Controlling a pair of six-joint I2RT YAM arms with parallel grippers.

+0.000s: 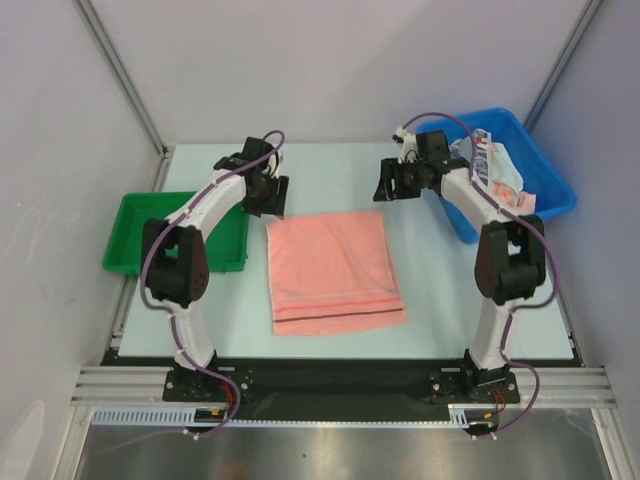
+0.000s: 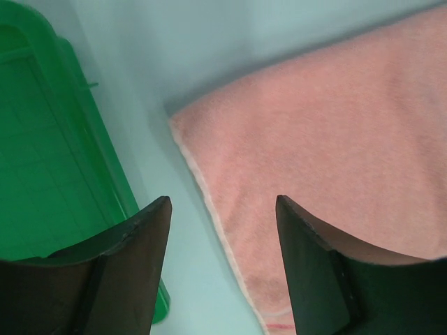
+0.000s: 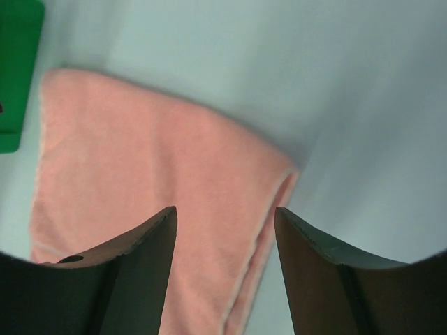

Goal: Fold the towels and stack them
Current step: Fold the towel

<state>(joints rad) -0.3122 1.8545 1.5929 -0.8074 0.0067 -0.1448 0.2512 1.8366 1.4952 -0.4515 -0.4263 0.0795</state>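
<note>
Top external — pink towel (image 1: 333,272) flat

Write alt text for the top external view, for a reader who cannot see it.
A salmon-pink towel lies folded flat mid-table between the left arm and right arm, whose jaws hang just beyond its far corners. A green tray sits to the left; a blue bin to the right holds more towels.

The towel (image 1: 333,272) lies on the table (image 1: 440,290) between the tray (image 1: 130,230), left, and the bin (image 1: 556,206), right.
</note>
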